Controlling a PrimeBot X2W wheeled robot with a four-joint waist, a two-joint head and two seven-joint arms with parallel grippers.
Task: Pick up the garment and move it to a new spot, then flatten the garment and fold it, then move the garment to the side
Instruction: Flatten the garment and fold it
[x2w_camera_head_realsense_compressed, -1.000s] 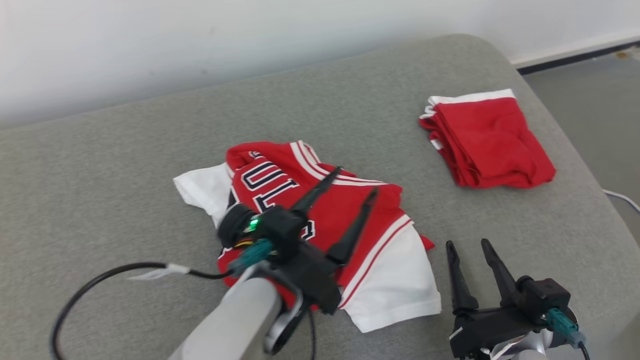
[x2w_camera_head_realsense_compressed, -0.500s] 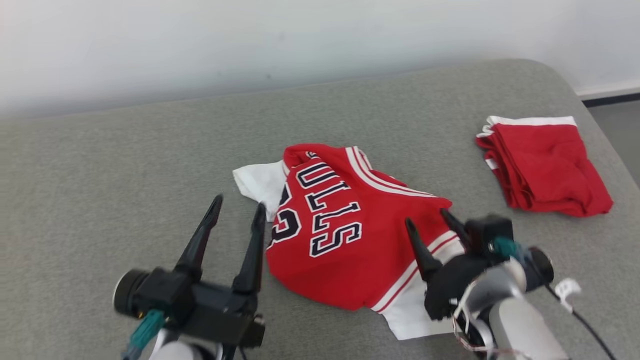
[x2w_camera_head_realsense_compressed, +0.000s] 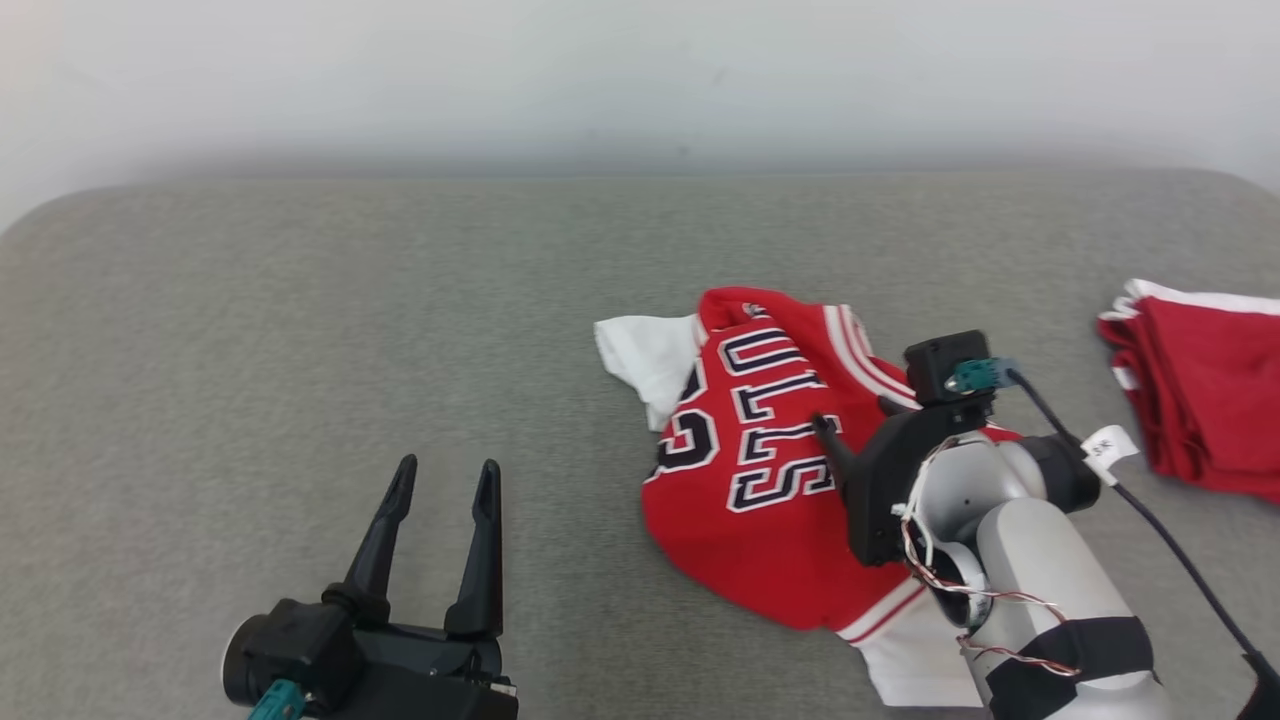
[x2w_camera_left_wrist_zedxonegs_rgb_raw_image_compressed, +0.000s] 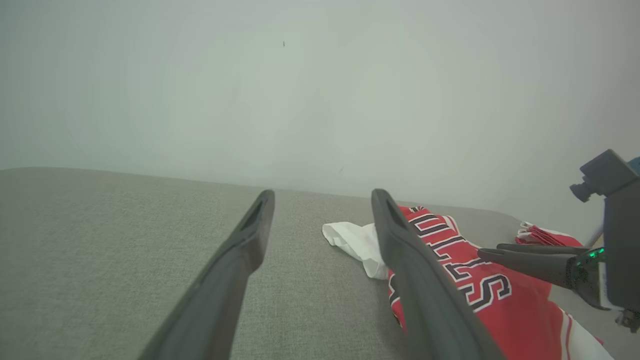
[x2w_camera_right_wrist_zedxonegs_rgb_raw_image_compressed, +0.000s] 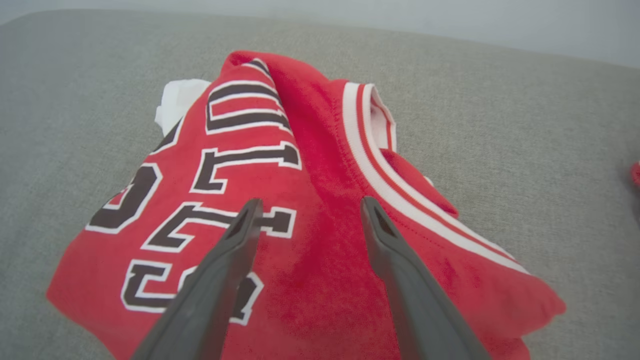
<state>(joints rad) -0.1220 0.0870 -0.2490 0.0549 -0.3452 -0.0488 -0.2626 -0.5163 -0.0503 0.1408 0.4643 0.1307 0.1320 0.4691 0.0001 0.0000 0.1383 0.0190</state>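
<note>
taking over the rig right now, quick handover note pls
Pincers: left pincer open and empty over the bare grey surface, left of the jersey; right pincer open, poised over the jersey's lettering, gripping nothing.
Things: jersey lies rumpled right of centre, white part sticking out; a folded red garment sits at the far right.
Done: the jersey is not yet flattened or folded.
Left: grasp, relocate, flatten, fold, set aside.

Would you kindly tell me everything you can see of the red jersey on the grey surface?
The red jersey is soft-looking cloth with black, white-edged lettering, red-and-white striped trim and white parts showing at its far left and near edges. It lies rumpled, partly folded over itself, on the grey padded surface. The right gripper hangs over the lettering, jaws open; whether it touches the cloth I cannot tell.
</note>
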